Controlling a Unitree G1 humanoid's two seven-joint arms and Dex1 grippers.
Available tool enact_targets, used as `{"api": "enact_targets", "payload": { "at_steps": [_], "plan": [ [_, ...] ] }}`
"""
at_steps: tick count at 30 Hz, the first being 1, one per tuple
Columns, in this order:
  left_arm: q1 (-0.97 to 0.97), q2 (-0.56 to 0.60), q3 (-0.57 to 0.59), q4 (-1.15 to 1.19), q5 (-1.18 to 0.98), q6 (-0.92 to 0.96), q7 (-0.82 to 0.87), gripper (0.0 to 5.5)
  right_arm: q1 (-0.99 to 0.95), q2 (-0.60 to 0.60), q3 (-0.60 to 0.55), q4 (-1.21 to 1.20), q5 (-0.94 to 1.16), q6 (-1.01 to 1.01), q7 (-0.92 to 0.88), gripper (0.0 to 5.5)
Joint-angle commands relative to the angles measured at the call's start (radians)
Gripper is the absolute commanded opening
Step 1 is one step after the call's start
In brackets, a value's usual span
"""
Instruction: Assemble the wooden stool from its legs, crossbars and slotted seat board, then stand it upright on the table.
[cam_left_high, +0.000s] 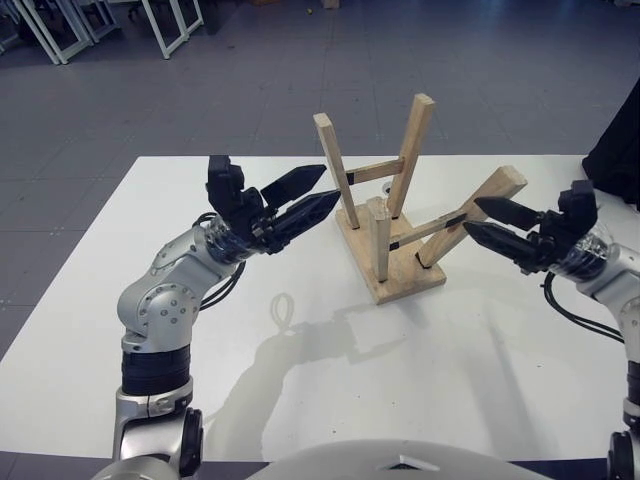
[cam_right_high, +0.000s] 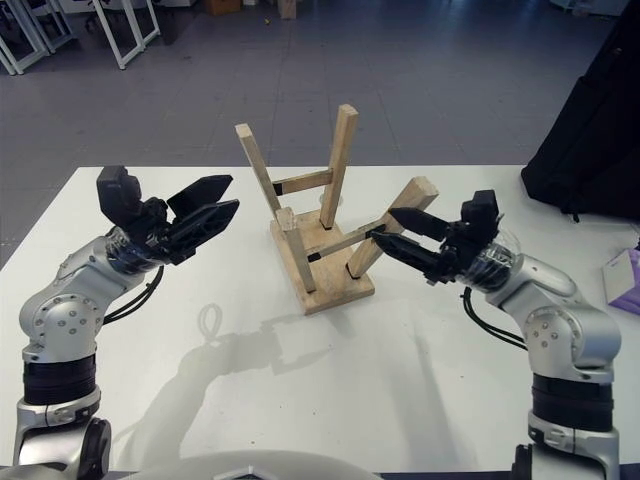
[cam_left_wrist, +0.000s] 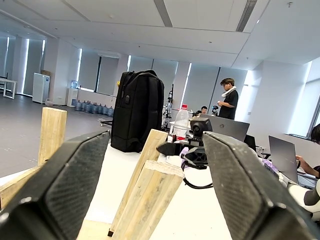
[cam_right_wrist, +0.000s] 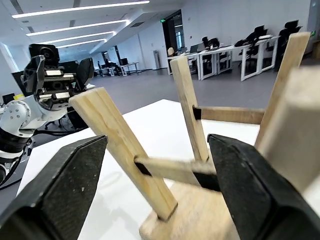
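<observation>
Stool (cam_left_high: 385, 232) sat inverted mid-bench (cam_left_high: 420, 380), seat board (cam_left_high: 405, 282) down, legs up: assembled, it seemed, not yet upright. Left gripper (cam_left_high: 330, 184) and right gripper (cam_left_high: 470, 215) flanked it, jaws open, probably ready to flip it.
</observation>
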Motion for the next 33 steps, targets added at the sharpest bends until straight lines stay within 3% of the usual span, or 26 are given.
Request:
{"api": "enact_targets", "payload": {
  "at_steps": [1,4,7,10,14,17,20,24,29,33],
  "plan": [
    [-0.007,0.009,-0.002,-0.001,0.006,0.000,-0.007,3.42,-0.066,0.125,0.049,-0.112,-0.124,-0.146,-0.169,3.68],
    [-0.004,0.016,0.005,0.000,0.000,0.005,-0.007,3.42,-0.085,0.182,0.147,-0.186,-0.328,-0.290,-0.282,3.68],
    [-0.004,0.018,0.009,-0.001,-0.001,0.006,-0.003,3.42,-0.100,0.173,0.287,-0.190,-0.742,-0.549,-0.418,3.68],
    [0.006,0.014,0.010,-0.012,0.000,0.002,0.006,3.42,-0.135,0.136,0.344,-0.163,-1.104,-0.728,-0.577,3.68],
    [0.024,0.007,0.017,-0.024,-0.002,-0.005,0.016,3.42,-0.197,0.068,0.360,-0.126,-1.444,-0.797,-0.698,3.68],
    [0.031,0.003,0.023,-0.036,-0.012,-0.002,0.026,3.42,-0.118,0.010,0.435,-0.010,-1.712,-0.763,-0.730,3.68],
    [0.035,-0.003,0.023,-0.039,-0.022,0.003,0.031,3.42,0.053,-0.015,0.535,0.170,-1.766,-0.698,-0.604,3.68],
    [0.060,-0.004,0.030,-0.050,-0.038,0.009,0.039,3.42,0.199,0.002,0.591,0.180,-1.604,-0.582,-0.344,3.68],
    [0.078,-0.004,0.038,-0.054,-0.036,0.004,0.047,3.42,0.093,0.014,0.563,0.180,-1.535,-0.639,-0.462,3.68],
    [0.084,0.012,0.027,-0.042,-0.001,-0.011,0.033,3.42,-0.060,0.103,0.374,0.086,-1.223,-0.703,-0.553,3.68]
  ]
}}
